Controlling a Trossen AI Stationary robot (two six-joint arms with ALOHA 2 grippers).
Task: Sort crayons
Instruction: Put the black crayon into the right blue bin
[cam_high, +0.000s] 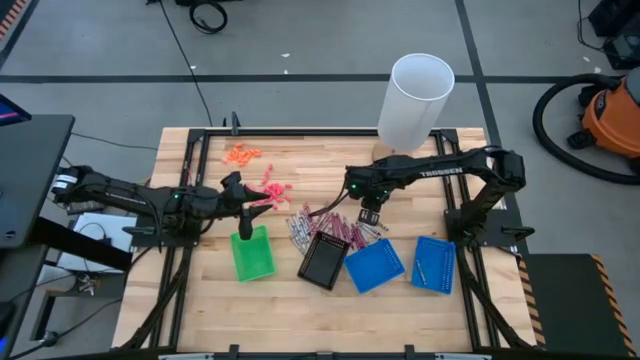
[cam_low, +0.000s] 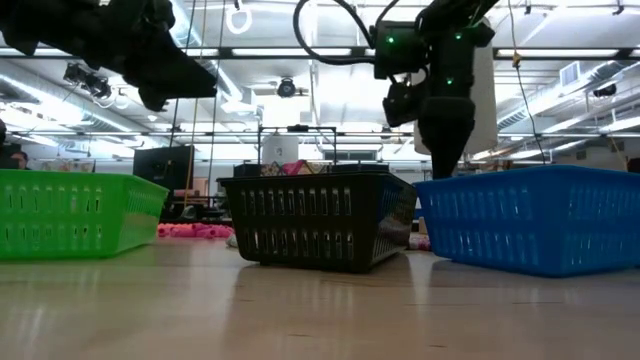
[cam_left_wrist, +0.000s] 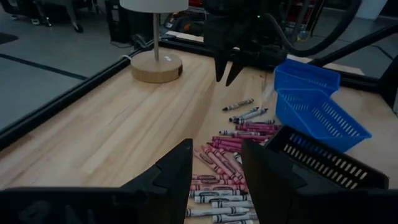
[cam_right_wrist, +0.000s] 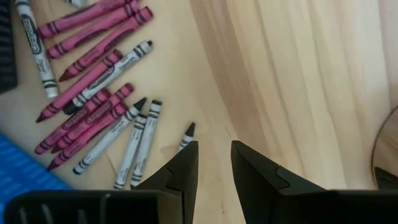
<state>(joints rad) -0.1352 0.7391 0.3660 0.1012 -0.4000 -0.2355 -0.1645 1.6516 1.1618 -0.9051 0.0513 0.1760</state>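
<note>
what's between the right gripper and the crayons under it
Nothing visible. The right gripper hangs open just above the bare table, beside the crayons; the nearest grey one lies by its fingertips with nothing over it.

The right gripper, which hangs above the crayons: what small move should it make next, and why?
Probably it should go straight down onto the nearest grey crayon. The right gripper is open and empty, and that crayon's dark tip lies just before its fingers, at the edge of the crayon pile. The left gripper is open high up by the pink pile, behind the green tray.
</note>
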